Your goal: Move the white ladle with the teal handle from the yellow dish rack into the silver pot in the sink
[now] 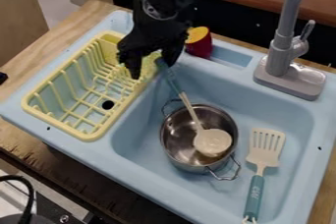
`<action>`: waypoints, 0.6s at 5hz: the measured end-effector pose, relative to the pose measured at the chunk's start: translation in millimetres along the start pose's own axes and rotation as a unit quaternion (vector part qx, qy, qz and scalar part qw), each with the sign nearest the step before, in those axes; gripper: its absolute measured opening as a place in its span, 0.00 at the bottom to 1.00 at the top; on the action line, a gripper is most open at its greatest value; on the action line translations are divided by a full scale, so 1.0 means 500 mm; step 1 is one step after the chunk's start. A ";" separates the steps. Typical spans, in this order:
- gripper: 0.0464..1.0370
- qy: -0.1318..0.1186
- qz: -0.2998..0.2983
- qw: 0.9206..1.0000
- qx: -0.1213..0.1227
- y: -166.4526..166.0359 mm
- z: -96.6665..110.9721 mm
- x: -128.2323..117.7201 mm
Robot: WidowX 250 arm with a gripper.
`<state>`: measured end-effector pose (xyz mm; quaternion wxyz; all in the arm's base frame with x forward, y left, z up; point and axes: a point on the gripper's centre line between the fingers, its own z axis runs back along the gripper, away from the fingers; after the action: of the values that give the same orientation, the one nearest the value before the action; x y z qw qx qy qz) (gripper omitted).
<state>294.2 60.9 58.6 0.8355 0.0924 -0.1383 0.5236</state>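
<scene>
The black gripper (152, 69) hangs open over the right edge of the yellow dish rack (96, 133), beside the sink basin. A ladle with a cream bowl (212, 142) and teal handle rests in the metal pot (177, 155), its handle slanting up to the left over the pot's rim. The handle's upper end is close to the gripper's right finger, which partly hides it; whether they touch is unclear. The pot stands in the basin.
A slotted spatula (265, 154) with a teal handle lies in the basin, right of the pot. The grey faucet (282, 58) rises at the back right. A red and yellow object (199, 45) stands behind the basin, close to the gripper's right.
</scene>
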 end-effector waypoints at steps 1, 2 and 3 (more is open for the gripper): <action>0.96 0.017 -0.012 1.000 -0.002 0.014 0.030 0.002; 0.96 0.022 -0.033 0.999 -0.002 0.018 0.048 -0.015; 0.96 0.024 -0.118 0.993 -0.008 0.028 0.057 -0.060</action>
<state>265.5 33.2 75.7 0.8953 0.0889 -0.1100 0.4224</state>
